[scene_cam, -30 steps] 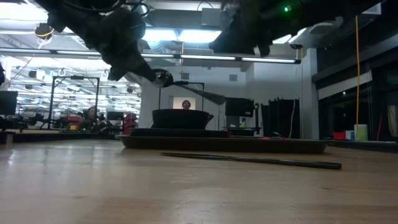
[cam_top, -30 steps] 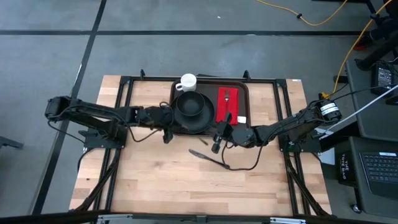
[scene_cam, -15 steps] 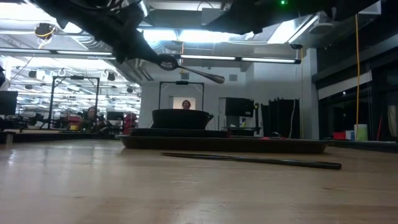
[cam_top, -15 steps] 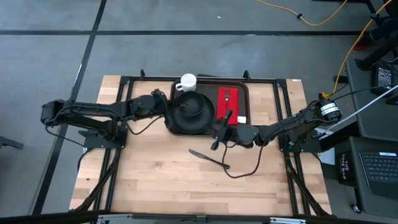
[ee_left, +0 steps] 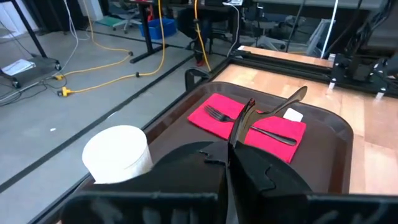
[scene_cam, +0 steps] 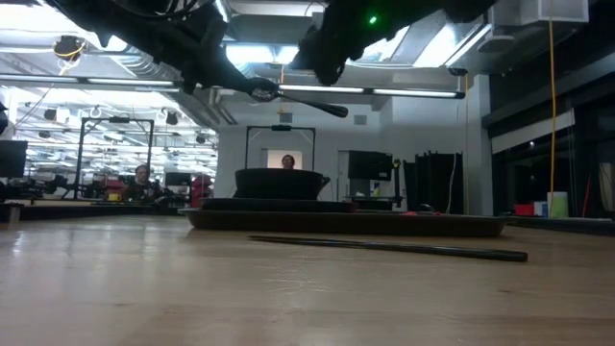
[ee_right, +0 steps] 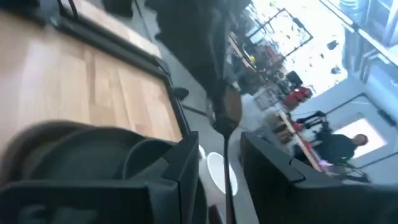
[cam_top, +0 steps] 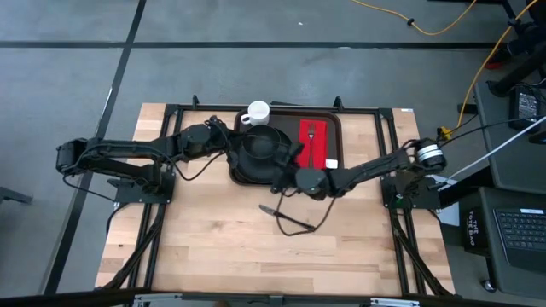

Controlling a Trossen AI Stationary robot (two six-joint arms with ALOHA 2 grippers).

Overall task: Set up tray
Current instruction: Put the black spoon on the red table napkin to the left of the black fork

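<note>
The dark brown tray (cam_top: pixel 288 112) lies at the table's far middle. It carries a white mug (cam_top: pixel 256 112), a black bowl on a round black plate (cam_top: pixel 264 153) and a red napkin (cam_top: pixel 317 145) with a fork on it. My left gripper (cam_top: pixel 232 143) hovers over the plate's left side, shut on a dark spoon (scene_cam: pixel 303 102) that reaches right, toward the napkin. My right gripper (cam_top: pixel 287 168) hangs open just near of the spoon's handle end (ee_left: pixel 298 93), over the tray's near edge. The right wrist view shows the spoon (ee_right: pixel 227 118) ahead of the gap between its fingers. My left gripper pinches the spoon by its bowl end between its two shut fingers. The fingers come almost level from the table's left and lie along the spoon. The spoon is lifted clear above the plate, nearly level, its handle end slightly lower.
A dark knife (cam_top: pixel 281 213) lies on the bare wood near of the tray, with a loop of the right arm's cable (cam_top: pixel 322 223) hanging beside it. The wood to the left, right and near side of the knife is free.
My left gripper has risen and swung toward the far edge, from beside the tray's near left corner to over the plate. The spoon has gone from slanting down to almost level. My right gripper has rolled and moved up, left and toward the tray.
</note>
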